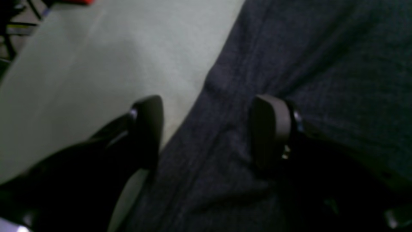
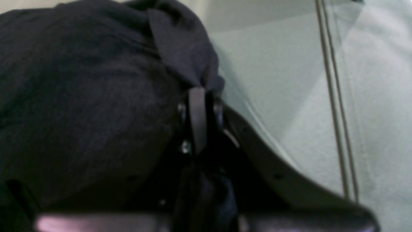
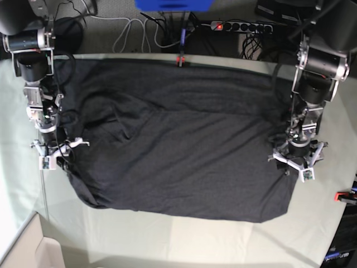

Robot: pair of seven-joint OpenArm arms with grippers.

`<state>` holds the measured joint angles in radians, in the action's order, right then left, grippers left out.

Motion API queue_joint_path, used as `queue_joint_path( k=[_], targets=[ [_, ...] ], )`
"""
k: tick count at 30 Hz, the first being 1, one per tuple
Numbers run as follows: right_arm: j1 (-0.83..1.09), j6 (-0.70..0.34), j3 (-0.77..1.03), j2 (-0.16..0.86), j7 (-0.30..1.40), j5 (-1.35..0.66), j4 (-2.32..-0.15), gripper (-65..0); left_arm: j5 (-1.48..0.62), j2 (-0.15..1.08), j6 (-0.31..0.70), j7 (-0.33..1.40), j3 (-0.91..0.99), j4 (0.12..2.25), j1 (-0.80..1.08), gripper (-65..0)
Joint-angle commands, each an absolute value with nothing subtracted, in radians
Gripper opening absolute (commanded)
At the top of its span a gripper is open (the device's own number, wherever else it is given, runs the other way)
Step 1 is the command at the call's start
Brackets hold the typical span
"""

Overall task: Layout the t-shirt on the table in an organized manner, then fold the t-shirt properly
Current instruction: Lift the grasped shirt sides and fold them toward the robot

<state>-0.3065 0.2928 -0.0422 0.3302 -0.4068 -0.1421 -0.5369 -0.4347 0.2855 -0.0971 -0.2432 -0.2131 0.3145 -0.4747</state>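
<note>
Spread wide astride the t-shirt (image 1: 289, 64) edge, left gripper (image 1: 207, 129) best clamping hem only, right gripper (image 2: 199, 106) clenched on fabric at nine o'clock, table (image 3: 223, 240) cloth untouched

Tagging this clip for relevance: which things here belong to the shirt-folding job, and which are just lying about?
Part of the job:
- t-shirt, spread out
- table under it
- left gripper, open over the shirt's edge
- right gripper, shut on the t-shirt

Just lying about:
- power strip
- cables
- red clamp
</note>
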Motion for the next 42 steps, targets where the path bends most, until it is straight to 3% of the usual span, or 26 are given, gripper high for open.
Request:
queue_joint_path(
  k=[1, 4, 6, 10, 11, 19, 27, 34, 42],
  targets=[
    [-0.329, 0.292, -0.039, 0.344, -0.437, -0.153, -0.550, -65.0, -0.426, 0.291, -0.071, -0.229, -0.214, 0.320, -0.495, -23.4],
    [-0.329, 0.292, -0.039, 0.344, -0.437, -0.153, -0.550, -65.0, -0.426, 0.291, -0.061, -0.228, -0.214, 0.318, -0.493, -27.3],
    [-0.329, 0.292, -0.039, 0.344, -0.437, -0.153, -0.550, -65.0, -0.426, 0.291, -0.061, -0.228, -0.214, 0.318, -0.493, -36.8],
    [-0.329, 0.292, -0.038, 0.344, -0.437, -0.153, -0.550, -65.0, -0.427, 0.292, -0.061, -0.229, -0.213, 0.318, -0.493, -62.7],
    [-0.329, 0.292, -0.038, 0.344, -0.437, -0.153, -0.550, -65.0, -0.427, 0.292, -0.061, -0.228, -0.213, 0.318, -0.493, -65.0],
    [-0.331, 0.292, -0.038, 0.344, -0.404, -0.153, -0.549, -65.0, -0.429, 0.294, -0.061, -0.231, -0.211, 0.341, -0.475, -64.7],
    [-0.337, 0.292, -0.036, 0.344, -0.358, -0.153, -0.555, -65.0, -0.429, 0.308, -0.067, -0.170, -0.208, 0.618, -0.417, -64.7],
    [-0.338, 0.292, -0.036, 0.346, -0.358, -0.153, -0.556, -65.0, -0.420, 0.315, -0.064, 0.002, 0.001, 0.871, -0.308, -64.7],
    [-0.329, 0.291, -0.035, 0.344, -0.367, -0.153, -0.561, -65.0, -0.420, 0.323, -0.065, 0.079, 0.062, 1.023, -0.228, -64.7]
  ],
)
